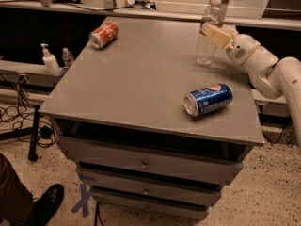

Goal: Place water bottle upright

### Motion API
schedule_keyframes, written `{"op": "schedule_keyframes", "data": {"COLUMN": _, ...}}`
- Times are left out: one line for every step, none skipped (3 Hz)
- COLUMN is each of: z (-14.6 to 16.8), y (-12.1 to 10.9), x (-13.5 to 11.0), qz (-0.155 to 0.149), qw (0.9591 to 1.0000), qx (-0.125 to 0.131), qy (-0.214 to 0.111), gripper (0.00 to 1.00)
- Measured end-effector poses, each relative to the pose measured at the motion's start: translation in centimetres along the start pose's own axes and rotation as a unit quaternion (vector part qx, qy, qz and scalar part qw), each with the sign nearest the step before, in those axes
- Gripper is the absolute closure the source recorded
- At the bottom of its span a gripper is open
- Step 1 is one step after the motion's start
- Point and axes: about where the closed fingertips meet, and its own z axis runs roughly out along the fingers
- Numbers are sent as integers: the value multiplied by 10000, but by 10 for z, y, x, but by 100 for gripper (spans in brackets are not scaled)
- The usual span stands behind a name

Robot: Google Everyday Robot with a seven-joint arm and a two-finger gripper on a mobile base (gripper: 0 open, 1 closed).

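Note:
The water bottle [206,48], clear ribbed plastic with a white cap, leans to the right at the far right of the grey table [141,79], its base at or just above the top. My gripper [212,31] comes in from the right on a white arm and is shut on the bottle's upper part, just below the shoulder. Its cream fingers [218,36] cover part of the bottle, so the label band is hard to make out.
A blue Pepsi can [208,99] lies on its side near the front right. A red can [103,34] lies at the far left. A white pump dispenser [49,60] and a small bottle [68,57] stand on a ledge to the left. A shoe [47,204] is on the floor at lower left.

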Motion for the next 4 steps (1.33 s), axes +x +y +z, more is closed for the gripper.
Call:
{"op": "schedule_keyframes", "data": {"z": -6, "y": -1, "x": 3, "qz": 95, "qw": 9999, "qx": 83, "qy": -105, "gripper": 92}}
{"op": "schedule_keyframes", "data": {"z": -10, "y": -2, "x": 6, "qz": 158, "qw": 9997, "qx": 141, "qy": -133, "gripper": 74}}
{"op": "schedule_keyframes", "data": {"z": -14, "y": -2, "x": 9, "qz": 198, "qw": 9995, "qx": 189, "qy": -139, "gripper": 51}}
{"op": "schedule_keyframes", "data": {"z": -14, "y": -2, "x": 8, "qz": 198, "qw": 9995, "qx": 190, "qy": -139, "gripper": 28}}
